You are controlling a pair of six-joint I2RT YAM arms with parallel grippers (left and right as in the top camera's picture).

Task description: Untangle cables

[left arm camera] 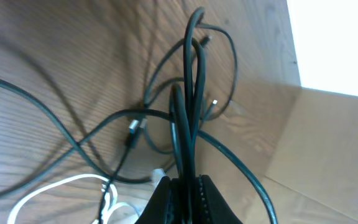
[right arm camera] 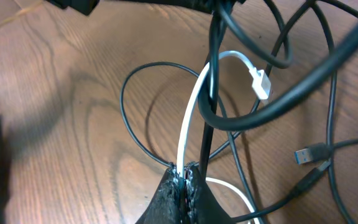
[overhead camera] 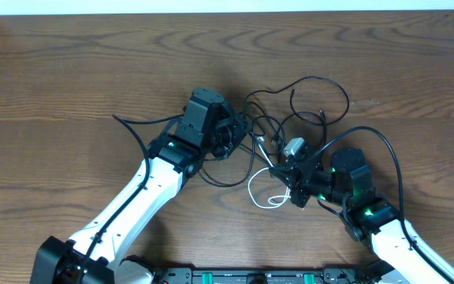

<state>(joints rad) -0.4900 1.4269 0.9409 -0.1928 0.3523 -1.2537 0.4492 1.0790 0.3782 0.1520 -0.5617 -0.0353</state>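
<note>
Separating stage: left gripper (left arm camera: 182, 182) clamps black cables (left arm camera: 189, 93); right gripper (right arm camera: 185, 173) clamps the white cable (right arm camera: 190, 112). Next, probably draw it toward five o'clock

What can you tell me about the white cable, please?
The white cable is a thin, smooth, plastic-looking cord. The right gripper is shut on it. From the grip it arcs upward, crosses a black cable and ends in a small white plug. Its remainder lies looped on the wooden table.
</note>
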